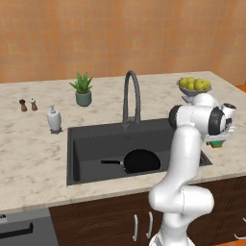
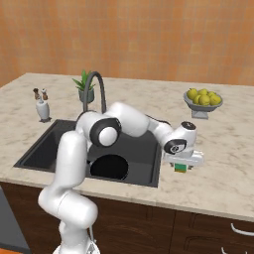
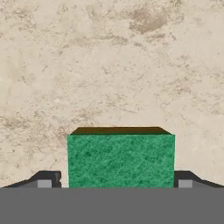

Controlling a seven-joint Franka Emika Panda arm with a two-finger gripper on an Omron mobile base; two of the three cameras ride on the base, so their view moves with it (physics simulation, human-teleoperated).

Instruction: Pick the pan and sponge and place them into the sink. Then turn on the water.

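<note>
One of two items was in: the pan (image 1: 141, 160) lay flat in the sink (image 1: 77, 144), handle pointing left, faucet (image 1: 131, 96) dry. Left to do: sponge into the basin, then water on. My jaws were spread wide, one tip (image 3: 46, 180) on each side of the sponge (image 3: 120, 160), not yet clamped on it. It sat on the surface (image 2: 223, 168) just right of the sink, green top up over a yellow layer, squarely between the tips.
</note>
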